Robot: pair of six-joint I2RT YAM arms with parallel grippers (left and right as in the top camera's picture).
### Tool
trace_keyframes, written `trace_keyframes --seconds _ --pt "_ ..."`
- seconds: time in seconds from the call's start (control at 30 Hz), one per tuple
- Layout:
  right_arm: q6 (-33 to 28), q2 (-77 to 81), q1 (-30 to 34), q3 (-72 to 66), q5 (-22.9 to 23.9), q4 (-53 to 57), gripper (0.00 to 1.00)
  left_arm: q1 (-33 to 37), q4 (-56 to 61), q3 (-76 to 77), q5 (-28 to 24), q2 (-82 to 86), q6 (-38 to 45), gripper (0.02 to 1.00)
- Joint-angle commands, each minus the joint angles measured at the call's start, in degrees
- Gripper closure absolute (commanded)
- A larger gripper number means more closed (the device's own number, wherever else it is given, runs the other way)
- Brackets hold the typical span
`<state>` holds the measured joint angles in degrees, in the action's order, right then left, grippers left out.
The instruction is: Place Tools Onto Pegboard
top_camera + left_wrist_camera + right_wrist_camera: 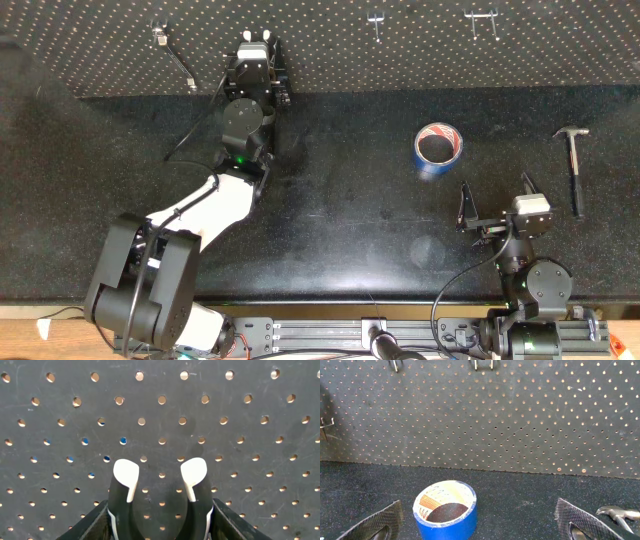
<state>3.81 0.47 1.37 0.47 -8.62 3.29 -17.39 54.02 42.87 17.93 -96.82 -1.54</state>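
The dotted black pegboard (400,50) runs along the table's far edge. A slim metal tool (176,60) hangs on it at the left. My left gripper (255,38) is right up against the board, closed on a tool with white-tipped black handles. A blue tape roll (438,148) stands on the table right of centre, also seen close in the right wrist view (445,510). A hammer (573,165) lies at the far right, its head (615,512) just visible. My right gripper (495,198) hovers low near the front edge, open, in front of the roll.
Two bare metal hooks (375,20) (483,18) stick out of the pegboard at upper right, seen too in the right wrist view (482,365). The black table (350,220) stretches wide between the arms.
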Motion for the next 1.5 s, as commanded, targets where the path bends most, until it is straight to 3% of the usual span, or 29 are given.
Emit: trace_keyframes --seconds 0.03,0.13,0.17,0.2,0.43,0.6,0.67,0.9,1.2,1.3,1.5 --pt "0.5 -0.4 -0.4 -0.2 0.5 0.2 0.009 0.3 0.8 1.7 -0.6 -0.4 -0.1 0.989" --pt "0.5 -0.4 -0.4 -0.2 0.5 0.2 0.007 0.3 0.8 1.7 -0.6 -0.4 -0.1 0.812" --pt "0.5 -0.4 -0.4 -0.2 0.5 0.2 0.007 0.3 0.8 1.7 -0.6 -0.4 -0.1 0.649" --pt "0.4 -0.4 -0.4 -0.2 0.5 0.2 0.007 0.3 0.8 1.7 -0.6 -0.4 -0.1 0.546" --pt "0.5 -0.4 -0.4 -0.2 0.5 0.2 0.007 0.3 0.8 1.7 -0.6 -0.4 -0.1 0.299" --pt "0.5 -0.4 -0.4 -0.2 0.5 0.2 0.009 0.3 0.8 1.7 -0.6 -0.4 -0.1 0.218" --pt "0.5 -0.4 -0.4 -0.2 0.5 0.2 0.007 0.3 0.8 1.7 -0.6 -0.4 -0.1 0.034" --pt "0.4 -0.4 -0.4 -0.2 0.5 0.2 0.007 1.1 -2.4 1.7 -0.6 4.3 -0.1 0.023" --pt "0.5 -0.4 -0.4 -0.2 0.5 0.2 0.007 4.3 -29.4 1.7 -0.7 23.9 -0.1 0.02" --pt "0.5 -0.4 -0.4 -0.2 0.5 0.2 0.009 5.4 -44.7 1.2 -0.9 31.2 -0.1 0.023" --pt "0.5 -0.4 -0.4 -0.2 0.5 0.2 0.007 6.3 -50.8 -6.8 -2.2 43.7 -0.1 0.023"
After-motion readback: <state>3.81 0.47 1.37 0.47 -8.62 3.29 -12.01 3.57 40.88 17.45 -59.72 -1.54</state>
